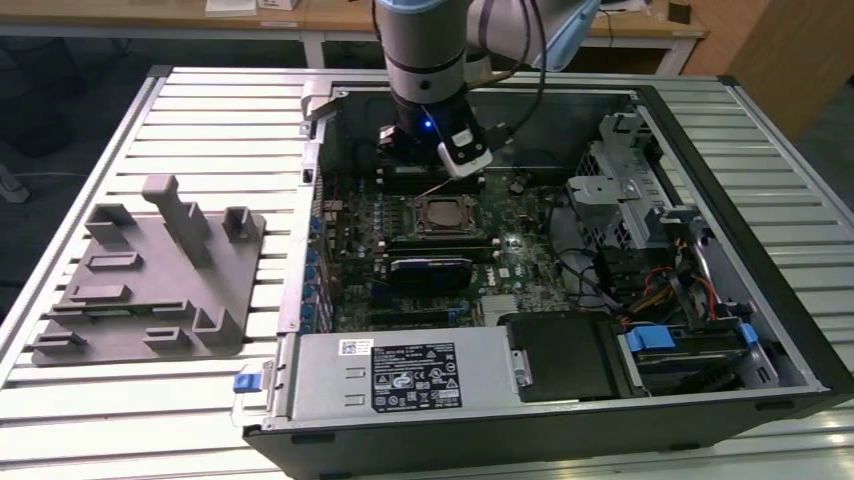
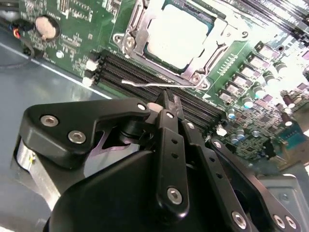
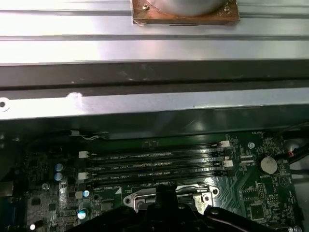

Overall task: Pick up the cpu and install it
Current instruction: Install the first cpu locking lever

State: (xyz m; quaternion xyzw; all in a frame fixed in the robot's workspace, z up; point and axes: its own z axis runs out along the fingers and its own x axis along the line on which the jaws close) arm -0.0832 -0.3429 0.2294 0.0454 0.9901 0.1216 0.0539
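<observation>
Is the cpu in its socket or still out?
In: the cpu lies flat inside the socket frame, with the gripper shut just beside it.

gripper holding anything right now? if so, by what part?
Nothing held. The gripper is shut and empty, tips by the thin socket lever; the cpu sits in its socket.

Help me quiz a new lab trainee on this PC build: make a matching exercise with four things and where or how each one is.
Things:
1. cpu
2. gripper
3. grey fixture tray
4. coin battery

Descriptions:
A. on the slatted table, at the exterior view's left of the computer case
B. seated in the socket
C. round and silvery
D. over the memory slots, by the thin metal lever

Pairs: 1-B, 2-D, 3-A, 4-C
</observation>
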